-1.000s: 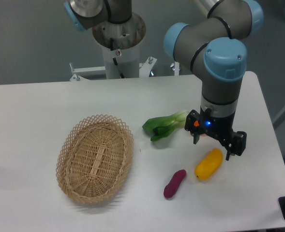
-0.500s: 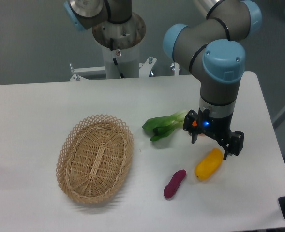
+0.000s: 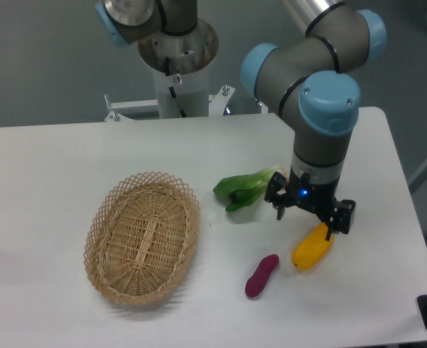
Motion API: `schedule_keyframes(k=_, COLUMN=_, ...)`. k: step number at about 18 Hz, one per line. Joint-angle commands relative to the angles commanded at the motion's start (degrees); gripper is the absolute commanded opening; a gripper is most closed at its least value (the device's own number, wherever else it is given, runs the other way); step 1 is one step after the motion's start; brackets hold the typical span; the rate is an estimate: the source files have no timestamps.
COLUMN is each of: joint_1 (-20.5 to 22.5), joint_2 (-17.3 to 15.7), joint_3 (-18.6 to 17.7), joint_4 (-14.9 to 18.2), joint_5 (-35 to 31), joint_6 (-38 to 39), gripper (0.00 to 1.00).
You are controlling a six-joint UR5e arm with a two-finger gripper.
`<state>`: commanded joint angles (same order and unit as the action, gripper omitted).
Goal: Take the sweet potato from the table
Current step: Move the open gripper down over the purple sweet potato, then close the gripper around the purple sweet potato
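Below and to the left of the hand [image 3: 307, 215], whose fingers stand spread and empty above the yellow vegetable [image 3: 313, 248], the sweet potato [image 3: 262, 275] lies on the table [image 3: 68, 159], its long axis running diagonally.

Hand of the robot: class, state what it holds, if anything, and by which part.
Nothing is held. The hand hangs open above the table, over the yellow vegetable; the sweet potato lies untouched on the tabletop.
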<state>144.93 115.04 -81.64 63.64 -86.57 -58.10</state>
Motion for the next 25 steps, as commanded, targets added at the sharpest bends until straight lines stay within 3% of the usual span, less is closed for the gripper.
schedule_keyframes(k=4, joint_1=-1.5, joint_2=1.7, joint_3=-3.6, joint_4=-6.1, joint_5=-0.5, joint_6=2.9, gripper=1.0)
schedule_keyframes(k=9, joint_1=-3.0, joint_2=6.3, joint_3=-4.7, joint_4=-11.2, joint_5=-0.7, joint_6=2.8, gripper=1.0)
schedule_keyframes(k=13, joint_1=-3.0, joint_2=8.8, joint_3=-5.4, joint_4=-13.5, joint_5=-0.7, joint_6=1.4, gripper=1.0)
schedule_keyframes(k=17, joint_1=-3.4, joint_2=9.1, joint_3=-7.8, joint_4=-16.1, joint_5=-2.3, joint_6=-1.8, gripper=1.0)
schedule_keyframes(k=25, joint_1=-5.0, joint_2=11.0, joint_3=-9.1, joint_4=-18.9, joint_5=-3.7, joint_6=-1.1, gripper=1.0)
